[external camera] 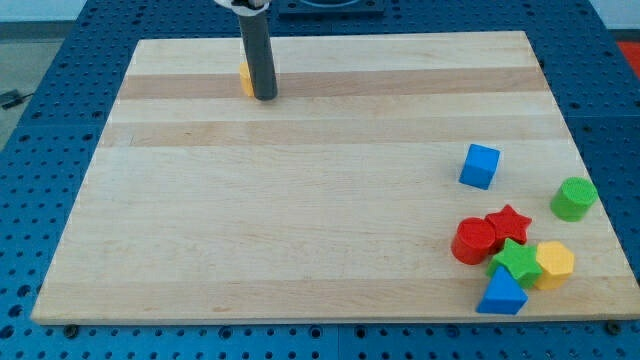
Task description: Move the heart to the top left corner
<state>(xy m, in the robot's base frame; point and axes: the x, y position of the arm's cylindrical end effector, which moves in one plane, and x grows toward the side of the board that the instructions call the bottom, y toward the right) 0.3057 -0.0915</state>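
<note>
Tip planted near the frame's upper left on the wooden board, holding nothing, touching the right side of a yellow block, probably the heart, mostly hidden. Pushing step underway; next, leftward shove toward the corner.

Yellow block, shape hidden; near board's top left, behind rod.

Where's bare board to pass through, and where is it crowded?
Bare: everything from my tip and the yellow block behind it down to the view's bottom left, and across to the blue cube. Crowded: bottom right, around the red star and green star.
</note>
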